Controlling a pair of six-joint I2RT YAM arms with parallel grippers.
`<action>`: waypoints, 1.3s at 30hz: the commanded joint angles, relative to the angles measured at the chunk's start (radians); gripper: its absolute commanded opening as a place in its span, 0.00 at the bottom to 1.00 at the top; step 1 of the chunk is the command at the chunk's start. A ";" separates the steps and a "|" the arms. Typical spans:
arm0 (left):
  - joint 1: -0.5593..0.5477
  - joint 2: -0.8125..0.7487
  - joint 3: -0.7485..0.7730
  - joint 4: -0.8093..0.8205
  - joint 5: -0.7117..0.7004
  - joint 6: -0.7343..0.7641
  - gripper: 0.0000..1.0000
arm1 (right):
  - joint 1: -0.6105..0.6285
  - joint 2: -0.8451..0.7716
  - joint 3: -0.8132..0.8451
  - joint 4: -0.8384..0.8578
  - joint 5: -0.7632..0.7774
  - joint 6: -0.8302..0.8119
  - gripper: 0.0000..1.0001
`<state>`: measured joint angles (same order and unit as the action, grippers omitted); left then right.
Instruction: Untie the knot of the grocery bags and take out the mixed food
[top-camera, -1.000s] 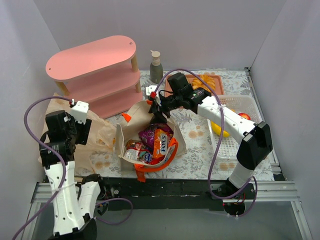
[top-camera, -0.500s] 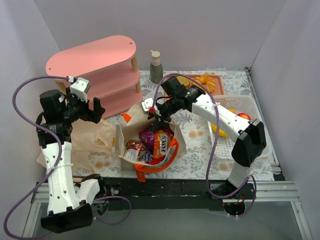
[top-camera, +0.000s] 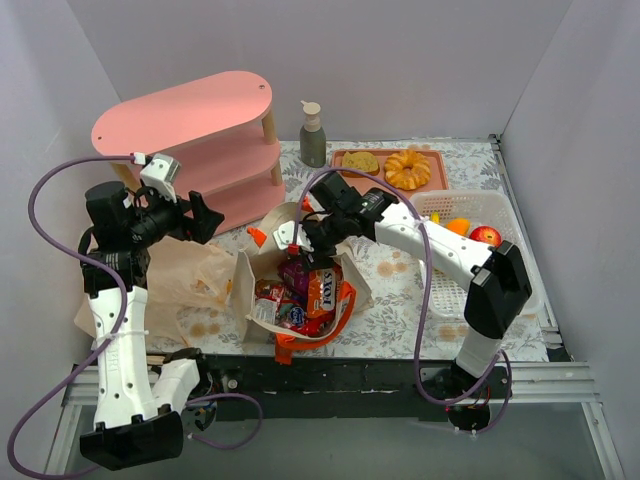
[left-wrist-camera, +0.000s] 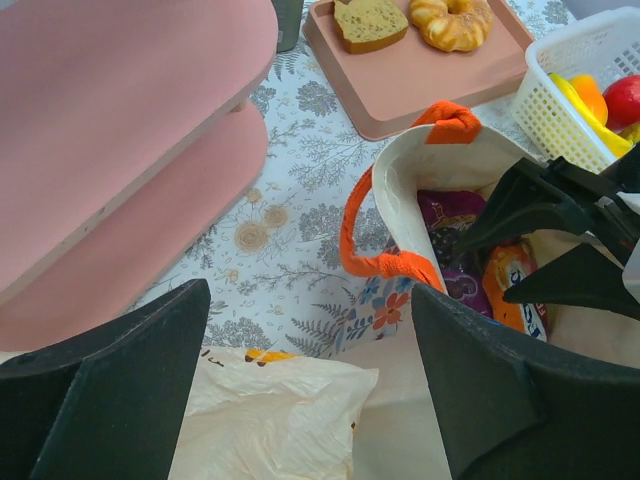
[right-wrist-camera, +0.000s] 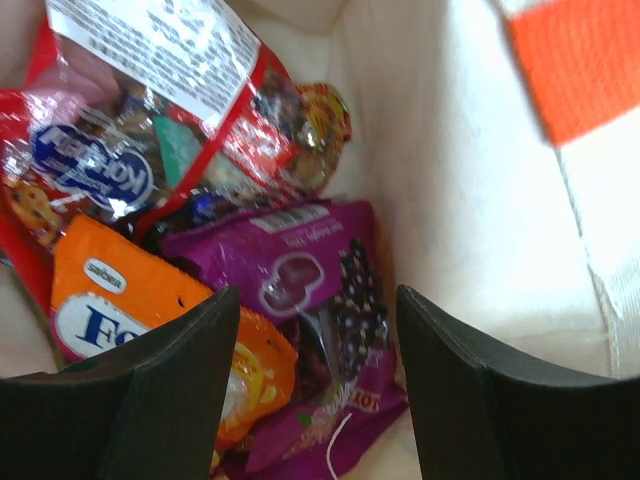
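At the centre of the desk (top-camera: 395, 290) the canvas tote (top-camera: 243, 285) is gaping open, snack packets (right-wrist-camera: 300, 270) not yet taken out, right jaws spread apart above them. At nine o'clock the left jaws are hovering apart over the tan bag (top-camera: 185, 275).

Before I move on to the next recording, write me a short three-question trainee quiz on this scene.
1. True or false: the right end effector is shut on the purple packet.
2. What lies on the pink tray? A) bread and pastry B) bananas C) a bottle
3. Fill in: the apple sits in the white ____.
Key: 1 false, it is open above it; 2 A; 3 basket.
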<state>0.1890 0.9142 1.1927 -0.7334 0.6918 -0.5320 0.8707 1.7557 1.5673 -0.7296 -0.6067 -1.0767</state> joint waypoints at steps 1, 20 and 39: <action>-0.006 -0.017 -0.010 -0.017 0.017 0.020 0.81 | -0.012 -0.030 -0.094 -0.120 0.163 0.051 0.70; -0.052 0.055 0.070 0.002 0.003 0.095 0.81 | -0.010 0.093 0.011 -0.375 0.180 0.014 0.34; -0.063 0.103 0.110 0.052 0.018 0.101 0.79 | -0.010 0.062 0.106 -0.574 0.163 -0.023 0.01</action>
<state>0.1349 1.0142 1.2465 -0.7059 0.6960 -0.4377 0.8650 1.8202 1.6676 -1.1416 -0.4290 -1.1294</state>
